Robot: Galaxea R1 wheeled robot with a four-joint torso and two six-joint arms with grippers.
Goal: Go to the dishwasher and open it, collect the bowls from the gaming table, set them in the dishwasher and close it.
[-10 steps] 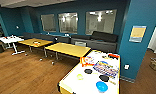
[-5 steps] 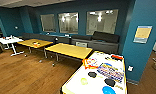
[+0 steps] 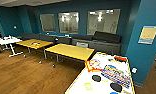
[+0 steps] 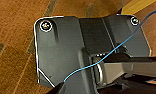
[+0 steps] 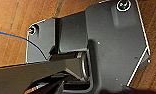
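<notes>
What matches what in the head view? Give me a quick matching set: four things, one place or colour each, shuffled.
Things:
1. bowls
2. gaming table
3. poster
4. sofa

Descriptions:
A. dark, against the wall under the windows
B. white top with a yellowish edge, strewn with game boxes
C. dark and round, lying on the white tabletop
D. yellowish, hung on the teal wall at the right

Pairs: 1-C, 2-B, 3-D, 4-A
</notes>
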